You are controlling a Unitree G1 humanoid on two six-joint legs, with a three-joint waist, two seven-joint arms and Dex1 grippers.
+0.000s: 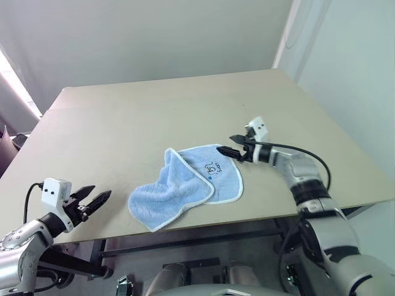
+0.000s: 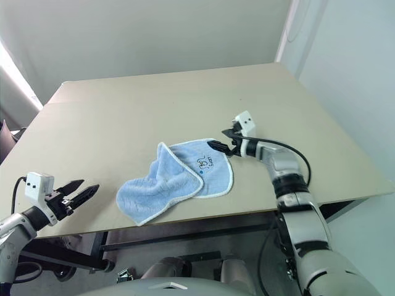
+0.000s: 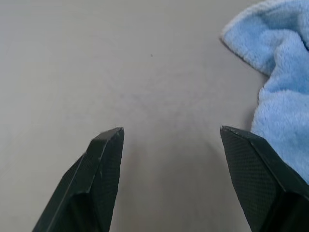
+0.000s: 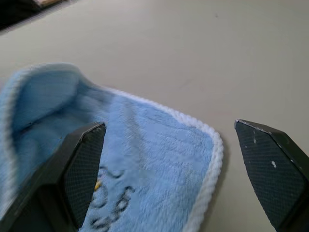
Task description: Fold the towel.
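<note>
Both pincers, left (image 1: 97,202) and right (image 1: 229,147), were spread apart holding nothing, so that rumpled light blue terry towel (image 1: 185,185) on the beige surface (image 1: 123,123) could've bunched worse if grabbed off-corner.

A plain beige table (image 1: 154,117) carries one light blue towel (image 1: 185,188), partly folded and rumpled, lying near the table's front edge.

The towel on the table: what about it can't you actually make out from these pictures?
- The towel: its lettering and drawing are too small to read in the head views; in the right wrist view they are blurred and cut off at the edge.
- Underside and the layer beneath the folded-over flap: hidden by the cloth itself.
- Left wrist view: most of the towel lies beyond the picture's edge.
</note>
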